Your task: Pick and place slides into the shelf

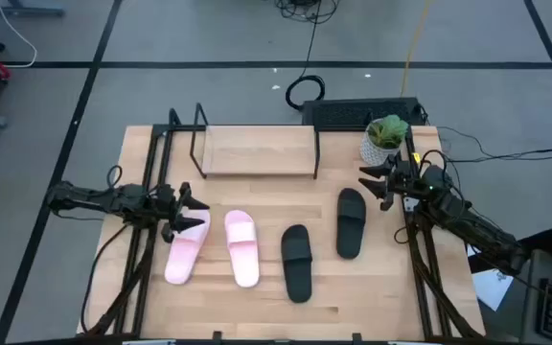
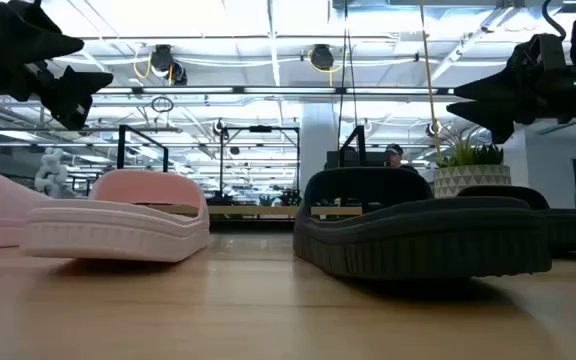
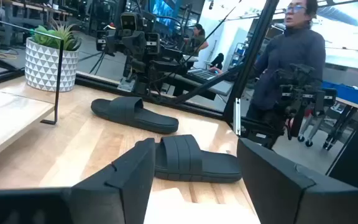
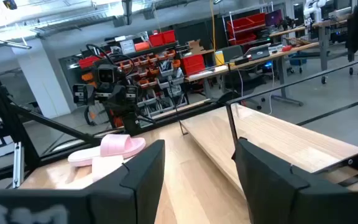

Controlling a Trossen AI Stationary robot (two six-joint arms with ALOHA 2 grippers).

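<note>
Only the high view shows the low light-wood shelf [image 1: 259, 150] whole; both the left tool [image 1: 192, 217] and right tool [image 1: 376, 184] hover open and empty above the table [image 1: 372, 287].

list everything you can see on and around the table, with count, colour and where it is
pink slides: 2, light pink, side by side on the table's left half, in front of the shelf
black slides: 2, black, on the table's right half, one nearer the front edge, one farther back
shelf: 1, light wood on black wire frame, at the table's back, nothing on it
potted plant: 1, green in a white patterned pot, back right corner
table: 1, light wood
person: 1, dark top, standing beyond the table
left gripper: 1, dark, open, above the outer pink slide
right gripper: 1, dark, open, beside the farther black slide
</note>
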